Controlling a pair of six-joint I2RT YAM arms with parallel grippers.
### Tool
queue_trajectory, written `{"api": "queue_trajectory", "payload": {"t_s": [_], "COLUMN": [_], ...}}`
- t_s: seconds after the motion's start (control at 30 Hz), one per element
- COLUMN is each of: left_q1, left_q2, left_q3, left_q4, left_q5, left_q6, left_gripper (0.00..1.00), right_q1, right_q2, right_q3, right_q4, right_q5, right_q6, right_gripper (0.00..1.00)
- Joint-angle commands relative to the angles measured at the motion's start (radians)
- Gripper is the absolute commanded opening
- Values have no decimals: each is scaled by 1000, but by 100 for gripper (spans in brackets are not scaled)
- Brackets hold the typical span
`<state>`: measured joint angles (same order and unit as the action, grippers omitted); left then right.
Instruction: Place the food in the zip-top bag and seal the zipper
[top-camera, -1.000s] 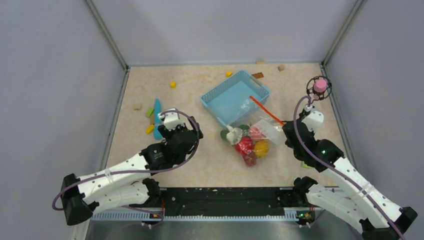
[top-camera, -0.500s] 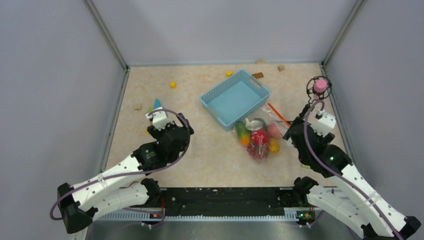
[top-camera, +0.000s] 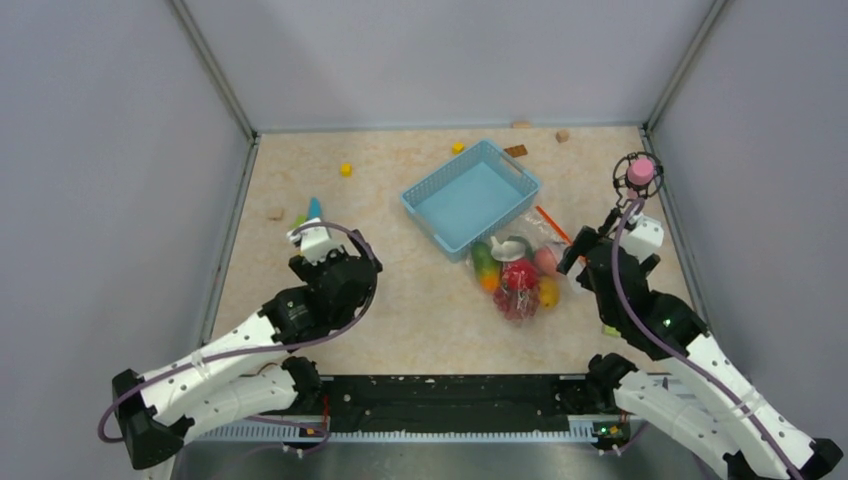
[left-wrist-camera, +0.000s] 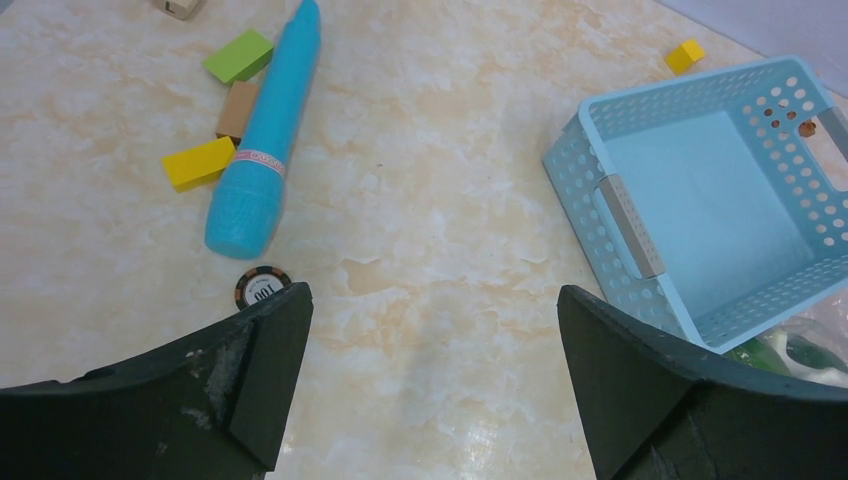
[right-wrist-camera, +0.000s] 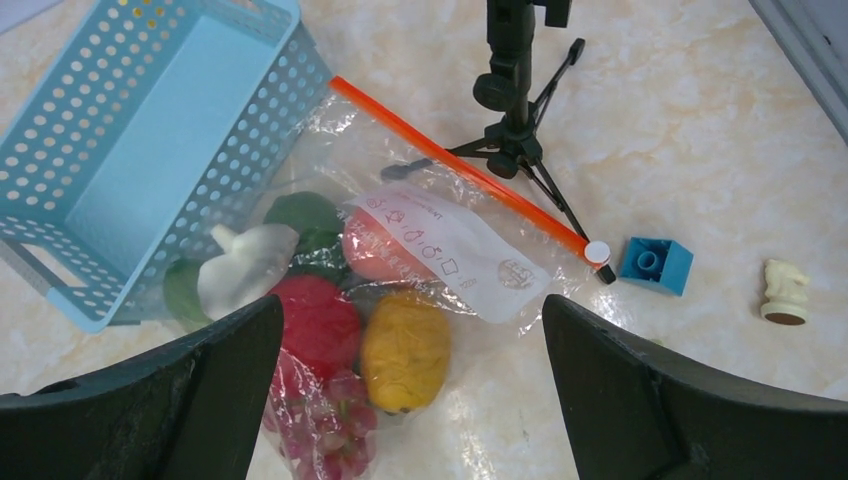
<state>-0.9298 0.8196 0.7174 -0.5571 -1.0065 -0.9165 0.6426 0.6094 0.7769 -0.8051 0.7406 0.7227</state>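
Lets go of the zip-top bag (top-camera: 537, 236) with the right gripper (top-camera: 572, 250), shut a second ago, now gaping wide. Leaves bag and food (top-camera: 516, 276) dragged rightward, nearer that arm, by the basket's (top-camera: 425, 216) near corner. Pulls the left gripper (left-wrist-camera: 430, 310) back leftward, covering more of the blue stick (top-camera: 313, 208).

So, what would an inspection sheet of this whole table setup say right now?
Surface: beige marbled table, nothing spilled seen.
Job's things: toy food appears inside the clear bag; orange zipper strip lies straight, seal unclear.
Clutter: blue basket, blue stick, yellow block, poker chip, tripod, blue brick, chess piece.
End effectors: left end effector open, empty; right end effector open above the bag.
Cables: purple cable looped along each arm.
Surroundings: grey walls.
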Motion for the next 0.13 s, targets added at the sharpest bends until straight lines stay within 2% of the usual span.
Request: {"api": "queue_trajectory", "payload": {"t_s": [0.0, 0.1], "left_q1": [5, 5], "left_q2": [-30, -42], "left_q3": [4, 1], "left_q4": [-27, -30], "left_q5": [-34, -28], "left_q6": [-18, -18], "left_gripper": [98, 98], "right_q1": [-12, -12], "right_q2": [-20, -32], "right_q3": [-14, -22], "right_q4": [54, 75], "right_q5": [-16, -24], "right_q6": [-36, -40], "right_gripper": [99, 99]}}
